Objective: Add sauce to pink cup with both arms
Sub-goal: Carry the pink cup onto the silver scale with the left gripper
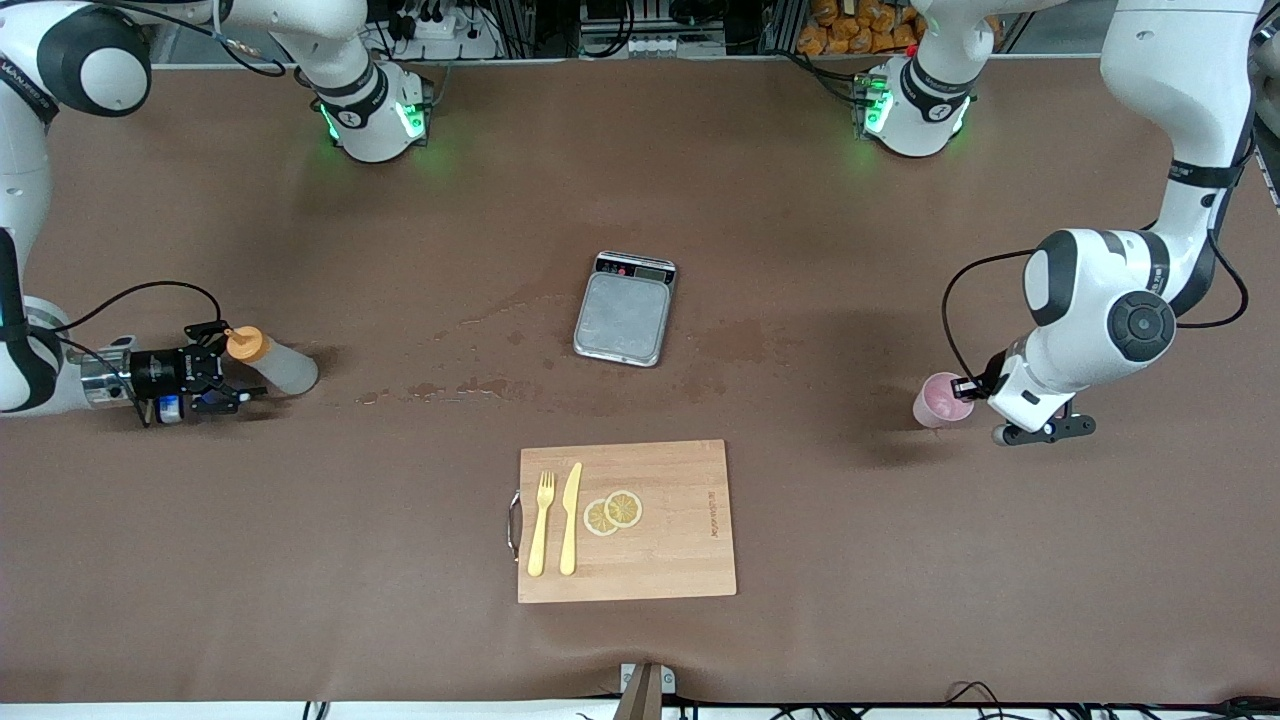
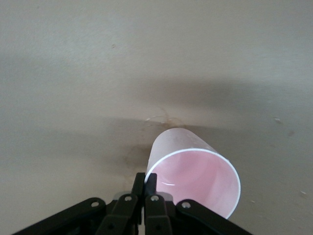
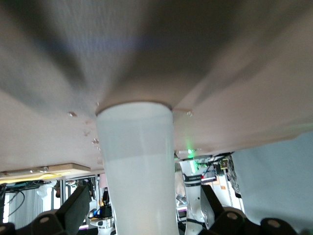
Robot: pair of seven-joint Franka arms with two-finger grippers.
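The sauce bottle [image 1: 280, 366], whitish with an orange cap, stands on the brown table at the right arm's end. My right gripper [image 1: 232, 368] is low beside it, open, with a finger on each side of the body. In the right wrist view the bottle [image 3: 137, 171] fills the gap between the fingers [image 3: 73, 208] without touching them. The pink cup [image 1: 938, 400] is at the left arm's end of the table. My left gripper [image 1: 968, 388] is shut on its rim. In the left wrist view one finger [image 2: 139, 183] is outside the cup [image 2: 193, 171] and one inside.
A grey scale [image 1: 624, 310] sits at the table's middle. A wooden cutting board [image 1: 680, 520] nearer the front camera carries a yellow fork [image 1: 541, 522], a knife [image 1: 570, 518] and two lemon slices [image 1: 612, 512]. Damp stains [image 1: 470, 385] mark the cloth between bottle and scale.
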